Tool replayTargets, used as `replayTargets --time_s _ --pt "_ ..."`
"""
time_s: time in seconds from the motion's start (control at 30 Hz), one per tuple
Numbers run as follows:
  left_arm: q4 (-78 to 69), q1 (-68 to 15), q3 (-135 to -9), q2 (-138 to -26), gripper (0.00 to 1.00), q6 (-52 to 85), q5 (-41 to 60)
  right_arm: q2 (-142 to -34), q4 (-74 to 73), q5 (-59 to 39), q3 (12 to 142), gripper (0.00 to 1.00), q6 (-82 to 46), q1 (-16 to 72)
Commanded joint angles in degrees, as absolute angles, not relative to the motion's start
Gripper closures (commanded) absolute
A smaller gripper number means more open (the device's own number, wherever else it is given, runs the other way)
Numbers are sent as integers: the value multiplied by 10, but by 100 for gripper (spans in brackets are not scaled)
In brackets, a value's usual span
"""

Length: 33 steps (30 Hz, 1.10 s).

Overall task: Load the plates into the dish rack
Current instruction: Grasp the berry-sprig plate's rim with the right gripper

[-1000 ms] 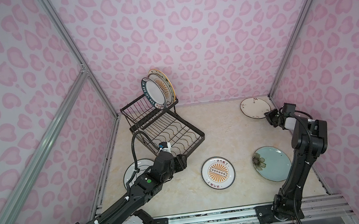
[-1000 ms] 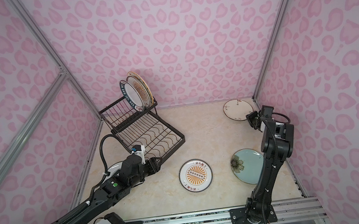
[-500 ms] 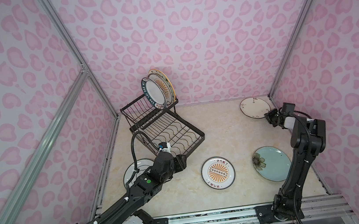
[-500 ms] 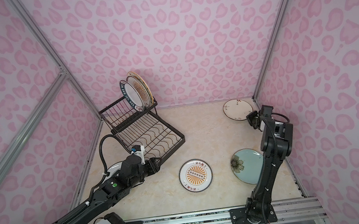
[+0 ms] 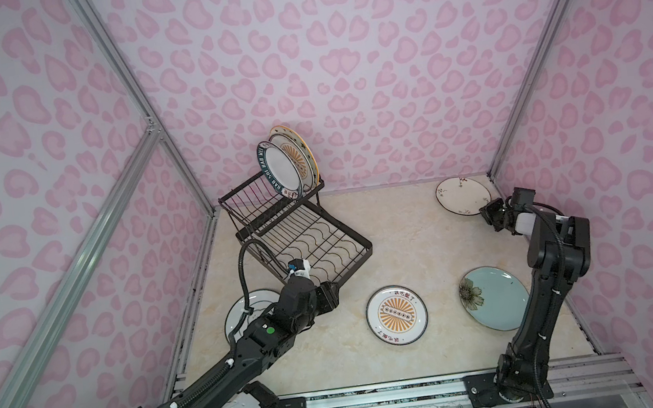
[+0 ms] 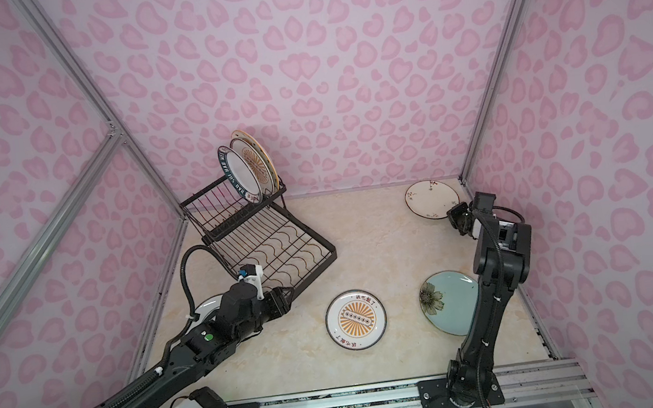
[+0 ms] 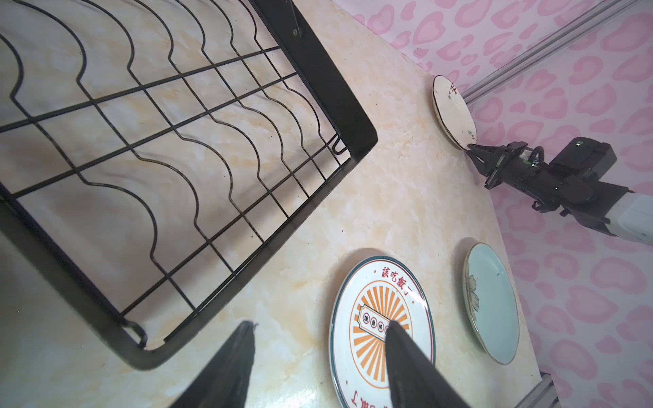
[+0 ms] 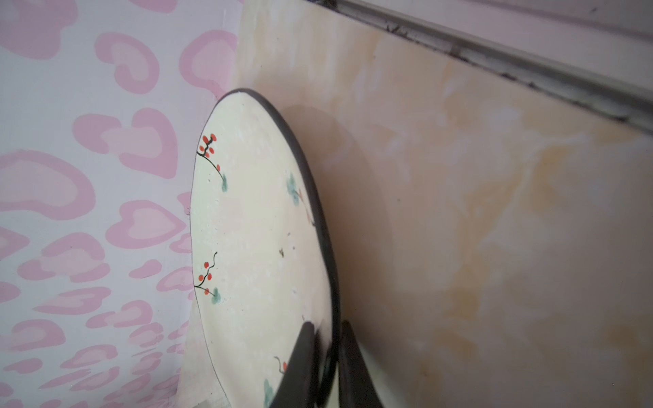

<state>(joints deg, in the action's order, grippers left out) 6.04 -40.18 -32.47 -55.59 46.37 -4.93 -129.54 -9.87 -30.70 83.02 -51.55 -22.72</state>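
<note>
As the right gripper [image 8: 328, 325] pinched a flowered plate's [image 8: 254, 229] dark rim, three glossy plates [image 5: 281, 168] stood in the wire rack [image 7: 327, 81].
Its wrist view showed both faces clamped; the left gripper [image 7: 319, 325] gaped empty beside the rack.

I see the dish rack [image 5: 299, 233] back-left on the table [image 5: 412, 241], three racked plates [image 5: 287, 167] standing in its raised rear basket. Back-right: corner plate [image 5: 463, 194]. Front-middle: centre plate [image 5: 397, 315], with right plate [image 5: 494, 299] to its right, not touching. Front-left, before the rack: left plate [image 5: 234, 320], partly under the left arm [image 5: 249, 350].
</note>
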Motion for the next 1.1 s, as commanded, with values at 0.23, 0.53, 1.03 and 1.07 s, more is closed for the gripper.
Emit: replayTargets --time_s 0.23,0.53,1.03,1.07 --pt "75 -401 -331 -547 39 453 -64 -1308 -50 -359 846 92 -452 -225" --pt "80 -402 -331 -539 39 453 -65 -1291 -11 -432 815 93 -377 -224" --pt "125 -402 -333 -486 39 435 -91 -1274 201 -464 834 92 -162 -162" --pt "126 -401 -332 -481 39 435 -92 -1271 202 -463 829 92 -159 -162"
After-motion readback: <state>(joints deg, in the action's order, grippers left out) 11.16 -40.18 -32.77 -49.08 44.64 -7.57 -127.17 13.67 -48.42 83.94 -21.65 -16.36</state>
